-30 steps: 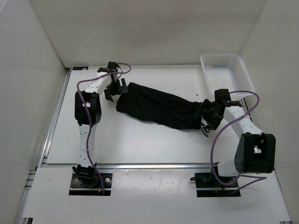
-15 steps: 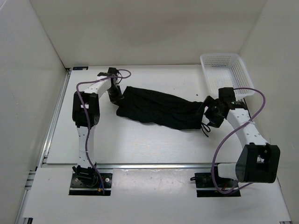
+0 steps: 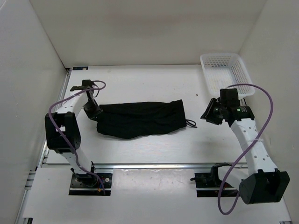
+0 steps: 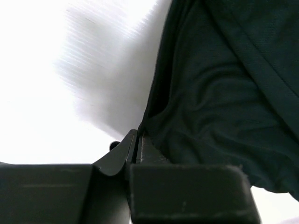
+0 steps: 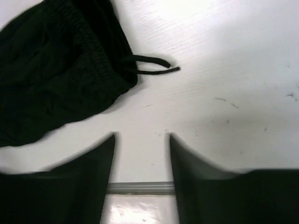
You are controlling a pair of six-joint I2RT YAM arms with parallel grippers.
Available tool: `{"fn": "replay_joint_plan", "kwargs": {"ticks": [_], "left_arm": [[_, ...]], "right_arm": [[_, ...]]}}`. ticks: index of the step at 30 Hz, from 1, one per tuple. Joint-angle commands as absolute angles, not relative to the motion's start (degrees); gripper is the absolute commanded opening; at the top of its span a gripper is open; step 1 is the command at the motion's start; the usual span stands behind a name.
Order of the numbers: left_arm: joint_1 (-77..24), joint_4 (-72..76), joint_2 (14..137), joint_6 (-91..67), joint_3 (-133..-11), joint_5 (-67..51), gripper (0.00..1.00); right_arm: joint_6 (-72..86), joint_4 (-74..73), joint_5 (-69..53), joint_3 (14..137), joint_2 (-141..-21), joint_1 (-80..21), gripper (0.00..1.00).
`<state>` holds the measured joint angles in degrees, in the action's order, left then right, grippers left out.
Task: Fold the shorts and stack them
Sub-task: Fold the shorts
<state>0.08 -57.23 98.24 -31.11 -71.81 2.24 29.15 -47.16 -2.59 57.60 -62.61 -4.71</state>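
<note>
The black shorts [image 3: 140, 119] lie flattened in a long band across the left-middle of the table. Their thin drawstring [image 3: 190, 123] trails off the right end. My left gripper [image 3: 96, 113] is at the band's left end, shut on a fold of the shorts [image 4: 219, 93], with fabric pinched between the closed fingertips [image 4: 145, 144]. My right gripper [image 3: 208, 114] hovers to the right of the shorts and does not touch them. In the right wrist view it [image 5: 141, 136] stands open over bare table, with the waistband [image 5: 56, 70] and drawstring [image 5: 152, 65] ahead of it.
A white mesh basket [image 3: 226, 70] stands at the back right corner, just behind the right arm. White walls enclose the table on the left, back and right. A metal rail [image 3: 149, 164] runs along the near edge.
My left gripper shut on the shorts' left end and dragged them left and toward the near side. My right gripper rose and drew back; its jaws have narrowed somewhat.
</note>
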Motion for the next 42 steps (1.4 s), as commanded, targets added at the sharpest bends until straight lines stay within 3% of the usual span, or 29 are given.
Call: {"fn": "replay_joint_plan", "kwargs": {"ticks": [1, 2, 3, 5, 6, 8, 9, 10, 11, 14, 21, 25, 31, 34, 35, 39, 42], "left_arm": [[1.22, -57.3, 97.38, -31.2, -71.98, 5.01, 0.1], [1.23, -57.3, 98.25, -31.2, -71.98, 5.01, 0.17], [1.23, -57.3, 98.26, -30.59, -73.37, 5.01, 0.24], [1.23, -58.88, 99.05, -30.59, -74.44, 4.39, 0.41], [1.23, -58.89, 99.05, -30.59, -75.05, 4.39, 0.62], [1.23, -59.58, 96.08, -30.59, -75.58, 5.09, 1.0], [1.75, -60.11, 95.19, -30.59, -76.19, 5.62, 1.0], [1.76, -60.12, 94.4, -30.59, -76.72, 6.15, 1.0], [1.76, -61.16, 93.7, -30.06, -77.25, 6.85, 1.0], [1.76, -63.72, 91.77, -29.45, -78.93, 7.56, 1.0], [2.29, -65.3, 88.69, -29.44, -80.07, 7.56, 1.0], [2.29, -65.3, 88.16, -28.92, -79.55, 8.17, 1.0], [2.29, -64.78, 88.15, -28.92, -78.4, 7.56, 1.0], [2.29, -64.78, 88.15, -28.39, -78.4, 6.94, 1.0], [2.29, -64.78, 88.15, -28.39, -77.88, 6.94, 1.0], [2.29, -64.78, 88.15, -27.86, -77.87, 6.94, 1.0], [2.29, -64.78, 87.63, -27.33, -77.34, 6.33, 1.0]], "right_arm": [[26.81, -47.47, -1.14, 61.95, -61.96, -8.43, 0.38], [26.81, -46.85, -1.84, 61.96, -63.01, -9.05, 0.13], [26.81, -45.19, -3.06, 61.96, -65.45, -10.62, 0.0], [26.81, -40.99, -8.49, 60.74, -68.19, -11.95, 0.0], [26.81, -39.57, -10.35, 60.21, -71.16, -13.17, 0.03], [27.33, -36.84, -14.74, 59.5, -74.6, -13.71, 0.33], [27.33, -34.22, -16.77, 58.98, -77.93, -13.71, 0.49], [28.12, -33.23, -19.83, 58.97, -79.61, -13.71, 0.78], [28.65, -32.53, -20.39, 58.97, -82.67, -13.71, 0.85], [29.17, -30.94, -20.39, 60.37, -87.26, -13.71, 0.91], [30.75, -32.6, -12.49, 66.09, -97.28, -13.71, 0.91], [34.18, -30.95, -14.67, 65.57, -102.56, -13.71, 0.9], [37.96, -27.77, -13.28, 63.54, -105.99, -16.87, 0.79], [39.11, -26.29, -10.99, 63.54, -106.7, -18.36, 0.54], [39.11, -25.58, -10.38, 62.94, -106.7, -18.37, 0.34], [39.64, -26.45, -5.46, 62.4, -103.73, -19.51, 0.0], [39.11, -29.35, -1.16, 61.79, -99.17, -20.03, 0.0]]}}
